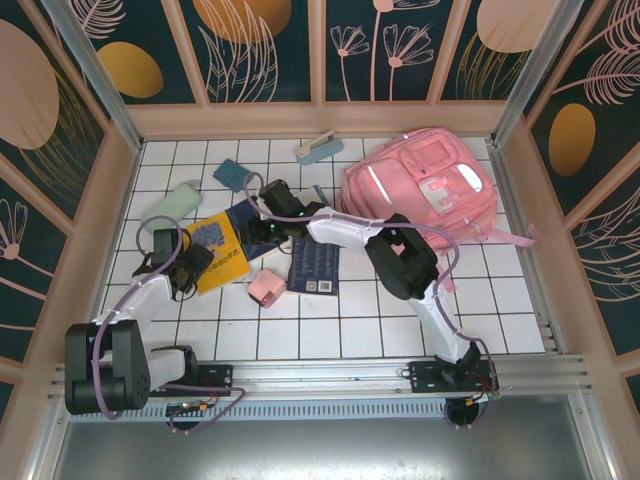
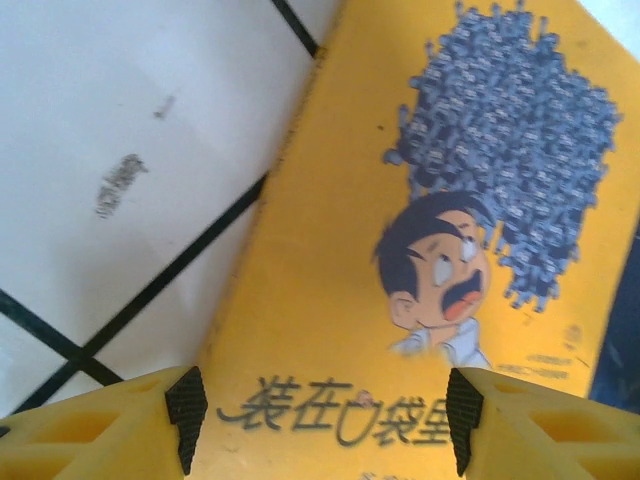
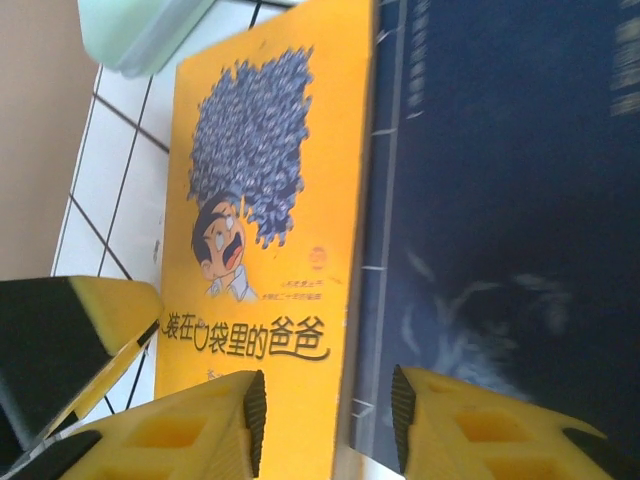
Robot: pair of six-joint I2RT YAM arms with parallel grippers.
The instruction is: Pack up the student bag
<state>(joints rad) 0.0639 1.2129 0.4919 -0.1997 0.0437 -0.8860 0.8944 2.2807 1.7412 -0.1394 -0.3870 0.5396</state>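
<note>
- Hovering low over the yellow comic book [image 2: 330,300] with the left gripper [image 2: 322,425] — jaws wide, nothing held.
- Straddling that book's long edge, hard against the navy book [image 3: 510,200], with the right gripper [image 3: 325,420]; jaws apart, nothing pinched.
- Off to the far right for the student bag [image 1: 425,190] — lying on the tiled table [image 1: 340,320], well apart from both grippers, nearer the right arm.
- Looks like both arms working on the yellow book.
</note>
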